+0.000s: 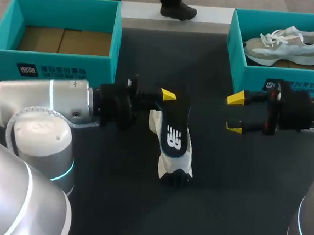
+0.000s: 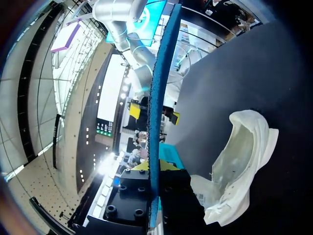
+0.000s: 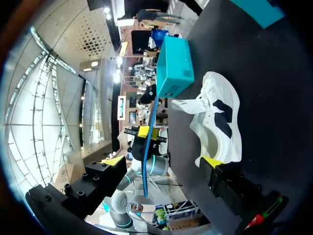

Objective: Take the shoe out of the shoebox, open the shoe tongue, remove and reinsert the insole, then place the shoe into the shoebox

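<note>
A white shoe (image 1: 174, 167) lies on the dark table near the middle, also seen in the left wrist view (image 2: 242, 156) and the right wrist view (image 3: 217, 115). My left gripper (image 1: 168, 96) is shut on the dark blue insole (image 1: 175, 131), which hangs over the shoe. In the left wrist view the insole (image 2: 156, 107) shows edge-on between the fingers of the left gripper (image 2: 155, 182). My right gripper (image 1: 235, 112) stands open to the right of the shoe with nothing in it. From the right gripper (image 3: 163, 161) the insole (image 3: 151, 132) is straight ahead.
An empty teal shoebox (image 1: 9, 49) stands at the back left. A second teal shoebox (image 1: 236, 58) at the back right holds another pale shoe (image 1: 284, 43). Bare dark table lies in front of the shoe.
</note>
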Robot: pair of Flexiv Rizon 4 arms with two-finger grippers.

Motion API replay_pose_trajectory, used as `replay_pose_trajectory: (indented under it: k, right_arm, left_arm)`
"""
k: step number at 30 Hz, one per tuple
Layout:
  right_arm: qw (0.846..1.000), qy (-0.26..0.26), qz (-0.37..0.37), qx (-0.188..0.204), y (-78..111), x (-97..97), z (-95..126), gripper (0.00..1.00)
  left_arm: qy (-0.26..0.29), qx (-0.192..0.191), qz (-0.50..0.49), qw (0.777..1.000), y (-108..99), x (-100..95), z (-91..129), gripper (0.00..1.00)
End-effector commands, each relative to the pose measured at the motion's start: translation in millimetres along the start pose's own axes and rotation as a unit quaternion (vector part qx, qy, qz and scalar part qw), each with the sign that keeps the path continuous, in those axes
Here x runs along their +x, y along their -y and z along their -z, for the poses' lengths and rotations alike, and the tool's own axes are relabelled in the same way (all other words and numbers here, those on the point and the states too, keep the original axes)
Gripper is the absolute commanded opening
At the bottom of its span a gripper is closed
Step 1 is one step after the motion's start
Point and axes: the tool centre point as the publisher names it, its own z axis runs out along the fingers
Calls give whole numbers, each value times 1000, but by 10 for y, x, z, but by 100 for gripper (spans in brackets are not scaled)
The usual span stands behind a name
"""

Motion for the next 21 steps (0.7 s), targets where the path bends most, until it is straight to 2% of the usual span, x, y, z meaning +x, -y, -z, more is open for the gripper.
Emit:
replay_pose_trajectory:
  k: [1,12,15,17,18,20,21]
  right_arm:
    - [1000,4,-1,-3,26,19,-3,100]
    - [1000,4,-1,-3,26,19,-3,100]
    - [994,50,99,11,88,76,22,100]
    - [976,73,207,6,85,100,46,100]
    - [967,82,241,25,77,85,47,100]
    - [940,110,320,26,75,66,45,100]
    - [921,121,368,37,78,78,37,100]
  left_arm:
    - [0,-1,-1,1000,13,11,-1,0]
    - [0,-1,-1,1000,13,11,-1,0]
    - [0,-1,-1,1000,13,11,-1,0]
    - [0,-1,-1,1000,13,11,-1,0]
    - [0,-1,-1,1000,13,11,-1,0]
    - [0,-1,-1,1000,13,11,-1,0]
    - [0,-1,-1,1000,13,11,-1,0]
